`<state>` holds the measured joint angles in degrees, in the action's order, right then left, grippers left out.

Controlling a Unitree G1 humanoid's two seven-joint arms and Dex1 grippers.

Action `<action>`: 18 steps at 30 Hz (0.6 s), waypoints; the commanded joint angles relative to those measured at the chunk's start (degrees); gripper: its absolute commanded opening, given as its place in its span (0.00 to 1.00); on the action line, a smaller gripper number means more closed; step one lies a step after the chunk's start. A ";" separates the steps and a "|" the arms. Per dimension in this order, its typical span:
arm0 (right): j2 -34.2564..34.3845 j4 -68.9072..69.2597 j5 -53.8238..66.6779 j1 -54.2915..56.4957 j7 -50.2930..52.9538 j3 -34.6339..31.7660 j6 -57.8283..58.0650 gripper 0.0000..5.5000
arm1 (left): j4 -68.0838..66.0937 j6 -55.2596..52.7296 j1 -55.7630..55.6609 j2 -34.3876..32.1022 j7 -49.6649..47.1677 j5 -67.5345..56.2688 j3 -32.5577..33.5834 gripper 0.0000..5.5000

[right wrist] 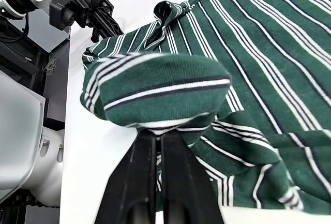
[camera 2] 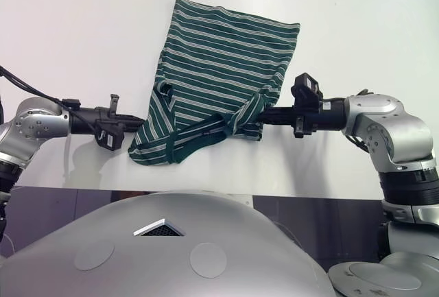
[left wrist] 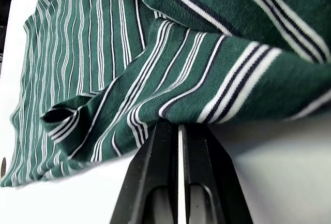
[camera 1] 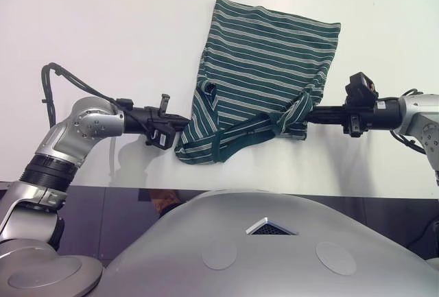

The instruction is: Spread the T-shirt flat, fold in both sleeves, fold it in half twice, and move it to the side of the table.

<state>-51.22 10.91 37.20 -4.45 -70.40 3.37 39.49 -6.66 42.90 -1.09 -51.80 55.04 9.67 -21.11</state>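
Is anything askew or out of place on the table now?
Yes, the T-shirt. Its far part lies smooth but slanted on the table, while its near edge is bunched and rolled between the left gripper and the right gripper, both shut on it. Nothing looks torn or spilled.

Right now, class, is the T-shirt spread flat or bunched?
Partly bunched: the T-shirt is rumpled near the left gripper and right gripper pinching it, flat farther away.
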 commanded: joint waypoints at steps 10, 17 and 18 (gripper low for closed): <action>-0.38 -0.73 -1.95 0.29 -0.24 -1.37 -0.33 0.00 | -7.37 22.45 1.52 -2.03 -20.92 24.38 5.03 0.25; -0.41 -1.47 -2.18 1.54 -0.55 -1.25 -0.29 0.00 | -7.22 25.06 0.68 -0.55 -29.05 35.42 3.30 0.25; -0.35 -1.38 -2.22 1.39 -0.45 -1.23 -0.29 0.00 | -7.34 25.43 0.50 -0.64 -29.76 36.58 2.71 0.25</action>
<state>-51.13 9.51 35.68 -3.84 -70.83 2.68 39.39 -12.77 68.35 -1.35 -52.41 24.31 40.13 -15.96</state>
